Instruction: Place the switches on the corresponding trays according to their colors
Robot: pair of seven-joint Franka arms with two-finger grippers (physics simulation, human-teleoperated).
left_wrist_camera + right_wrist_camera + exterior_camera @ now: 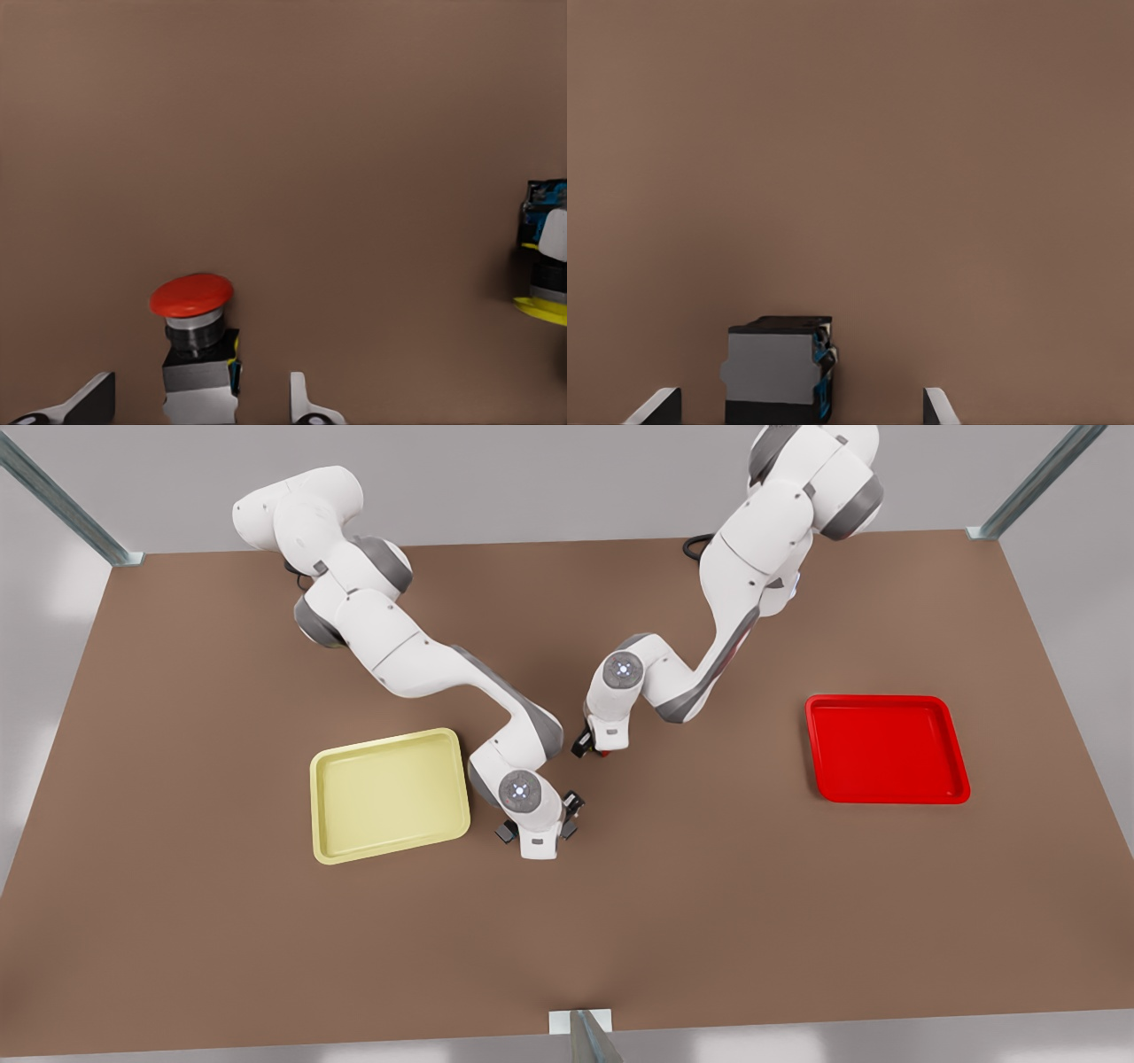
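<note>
Hovering open-fingered at mid-bench: left gripper [199, 405] straddling the red switch [194, 341], right gripper [799, 409] straddling a grey-bodied switch [778, 370].

1. The front view looks steeply down from above the table [221, 921] edge opposite the arm bases, taking in both trays.
2. The left wrist view sits low and close over a red-capped switch [197, 341].
3. The right wrist view is equally close over a grey block [778, 372].
4. All three views share the brown tabletop.
</note>
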